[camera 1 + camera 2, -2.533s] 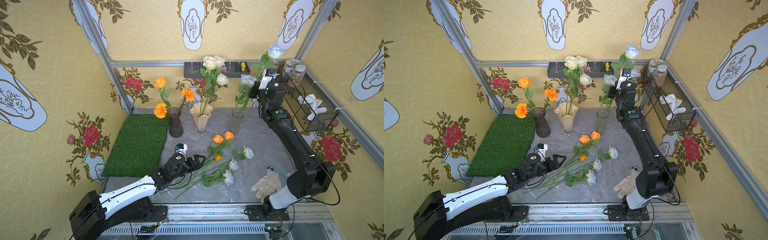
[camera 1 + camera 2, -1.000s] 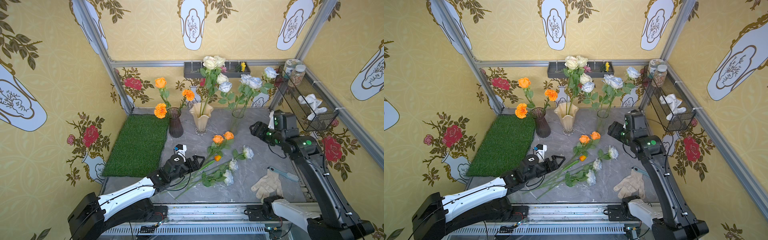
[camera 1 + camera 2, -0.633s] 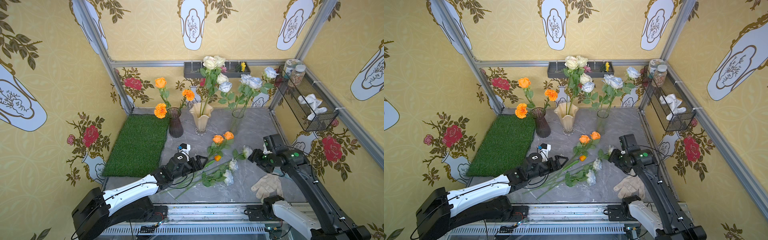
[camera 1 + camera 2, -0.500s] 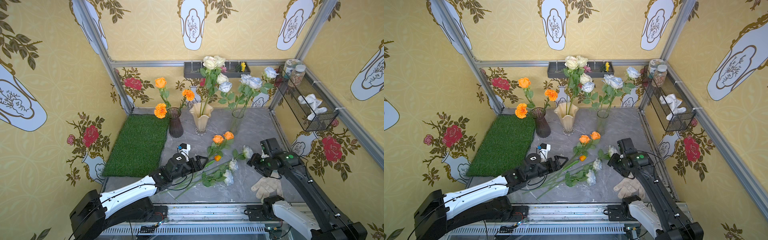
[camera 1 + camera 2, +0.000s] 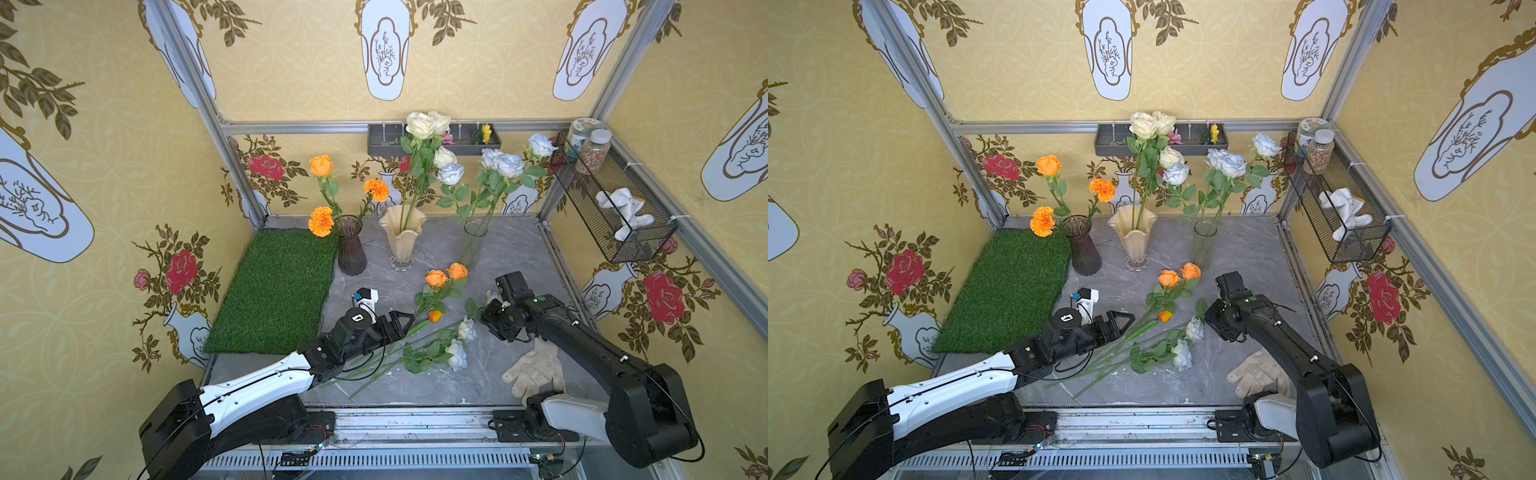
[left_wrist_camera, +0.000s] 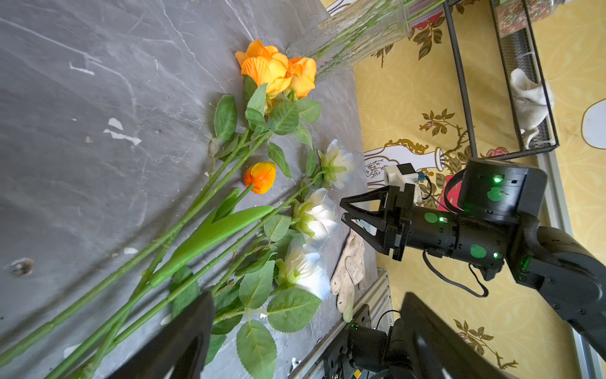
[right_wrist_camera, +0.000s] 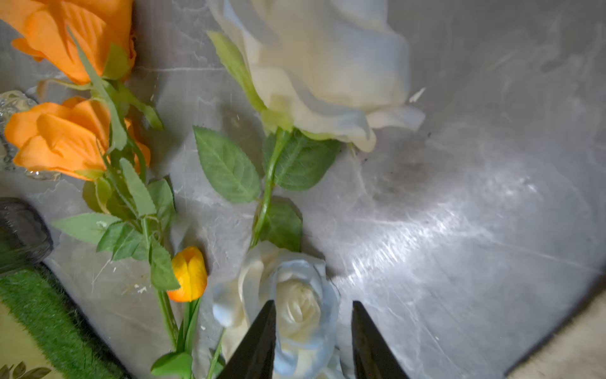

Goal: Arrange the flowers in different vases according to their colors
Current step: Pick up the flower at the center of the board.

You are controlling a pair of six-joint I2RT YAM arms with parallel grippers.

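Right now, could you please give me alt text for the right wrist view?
The right claw, its two dark tips apart, frames a pale-blue-tinted white rose lying on the grey table. A second such rose lies beyond it, with two orange roses and a small orange bud to one side.

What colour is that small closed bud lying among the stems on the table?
The bud is orange shading to yellow, clearest in the right wrist view.
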